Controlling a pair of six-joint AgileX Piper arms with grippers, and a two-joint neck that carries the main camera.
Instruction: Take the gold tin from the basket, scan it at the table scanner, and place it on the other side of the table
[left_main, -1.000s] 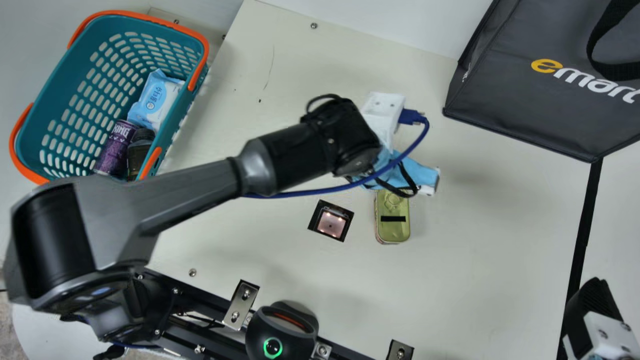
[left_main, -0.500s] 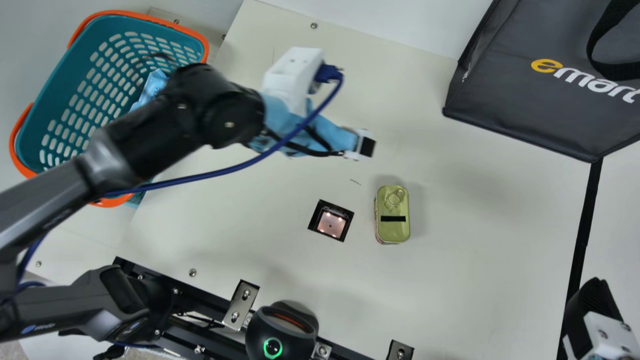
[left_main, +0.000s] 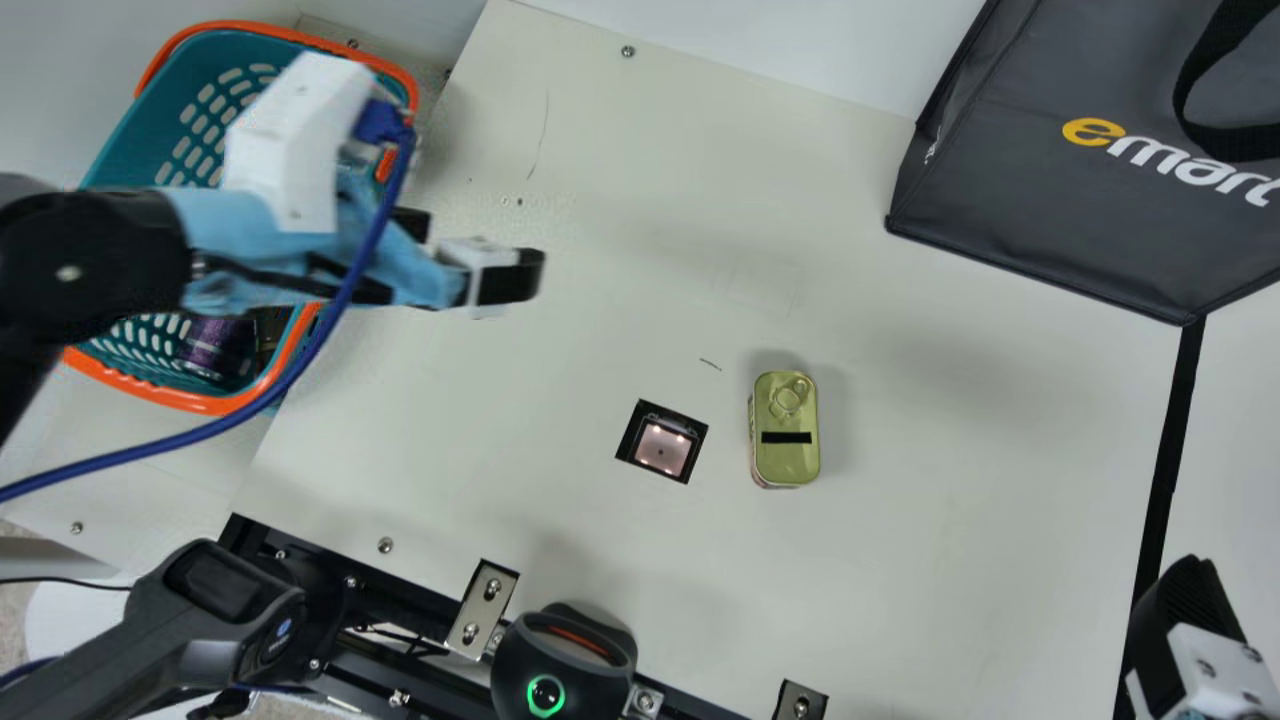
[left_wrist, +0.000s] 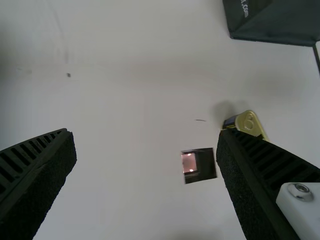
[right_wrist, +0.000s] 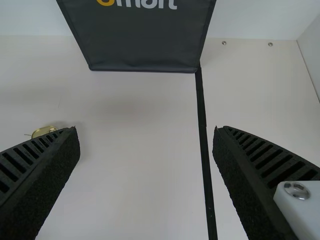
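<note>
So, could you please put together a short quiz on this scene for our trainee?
1. Multiple choice: where is the tin?
(a) in the basket
(b) on the table
(c) in the bag

2. True or false: the left gripper is open and holds nothing.

3. Fill in the blank with "over" or "beside": the tin lies ____ the scanner.

Key: 1. b; 2. true; 3. beside
</note>
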